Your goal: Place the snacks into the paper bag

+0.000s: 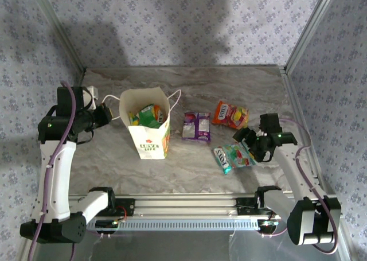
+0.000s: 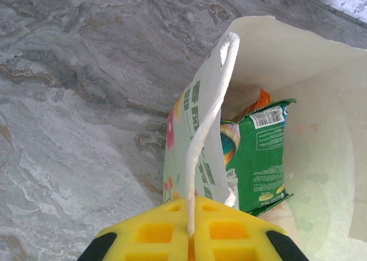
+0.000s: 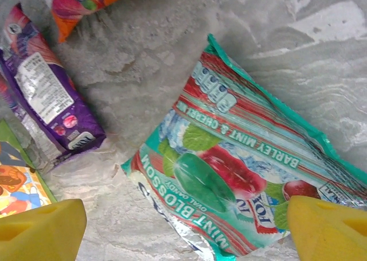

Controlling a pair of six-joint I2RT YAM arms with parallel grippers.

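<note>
Clamped on the cord handle (image 2: pixel 213 117) of the paper bag (image 1: pixel 150 143) with left jaws; spread wide over the teal packet (image 3: pixel 229 169) with right jaws, gripping nothing, near the bench (image 1: pixel 229 89) right edge.

left arm (image 1: pixel 53 180): white shells, black joints, purple cable along its length | right arm (image 1: pixel 292 178): same white and black, purple cable, small green light at wrist | left finger pads (image 2: pixel 155 233): yellow, square recesses, black corners behind | right finger pads (image 3: pixel 40 231): plain yellow blocks
</note>
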